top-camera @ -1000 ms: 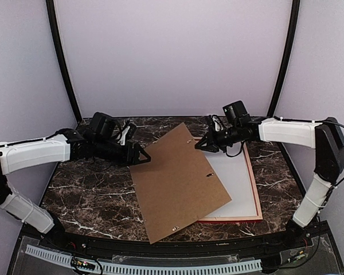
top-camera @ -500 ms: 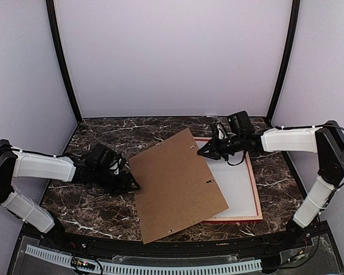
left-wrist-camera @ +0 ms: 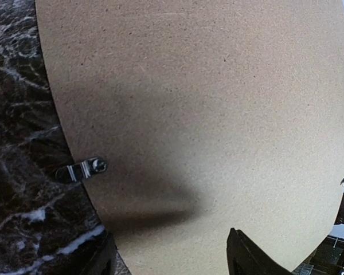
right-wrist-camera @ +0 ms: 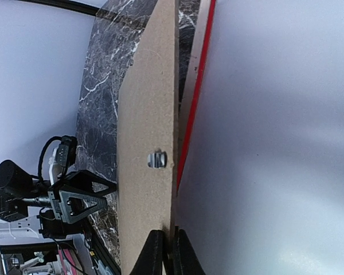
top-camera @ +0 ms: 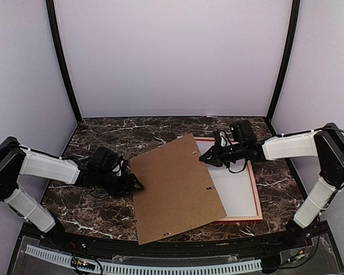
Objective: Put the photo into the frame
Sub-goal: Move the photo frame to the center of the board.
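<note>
The board (top-camera: 175,186) is plain brown. The frame (top-camera: 254,189) has a thin red edge, and the sheet (top-camera: 236,186) inside it is white. The bench (top-camera: 92,212) is dark with white wiggly lines.

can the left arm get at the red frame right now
Probably not directly: the brown board lies between the left claw and the frame, covering its left side, so it would need to reach over the board.

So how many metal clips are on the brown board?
5 clips: two on the board's right edge, one near the front edge, one on the left edge, one on the back edge. More may be hidden.
</note>
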